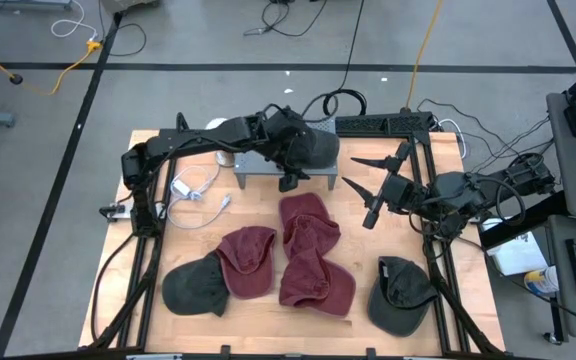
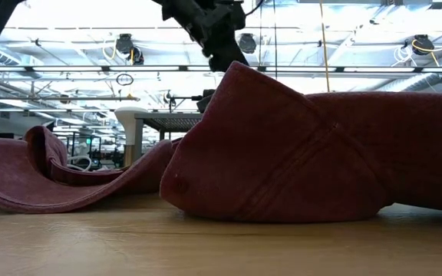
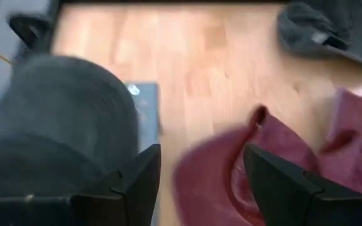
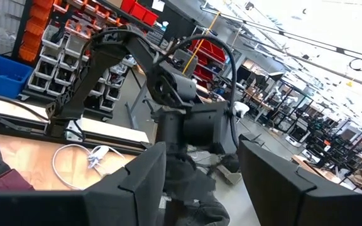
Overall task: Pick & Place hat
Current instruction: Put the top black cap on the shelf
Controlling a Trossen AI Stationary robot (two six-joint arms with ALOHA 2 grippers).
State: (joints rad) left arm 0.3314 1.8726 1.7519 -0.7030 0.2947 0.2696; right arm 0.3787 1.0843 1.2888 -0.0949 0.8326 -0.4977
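The left end effector (image 1: 290, 183) hangs at about 12 o'clock on the counter (image 1: 198, 225), just beyond the near edge of a small grey stand (image 1: 268, 170) on which a dark grey hat (image 1: 313, 146) sits. Its fingers (image 3: 137, 182) are spread with nothing between them, so the placing of that hat looks finished and the arm is between steps. Directly under the open jaws, toward the counter's centre, lies a maroon hat (image 1: 306, 222); in the left wrist view its brim curls up between the 2 fingertips, though whether they touch it cannot be told. 2 more maroon hats (image 1: 250, 262) lie toward 6 o'clock, with another grey hat (image 1: 194, 287) at 7 o'clock and a green-grey hat (image 1: 401, 293) at 5 o'clock. The right end effector (image 1: 358, 180) waits at 3 o'clock, raised off the counter, jaws apart and empty. The step in hand is probably the approach to the next hat. The next move calls for lowering the left fingers around a fold or the brim of the nearest maroon hat, closing firmly on the soft cloth, then lifting clear without dragging the overlapping hat beside it.
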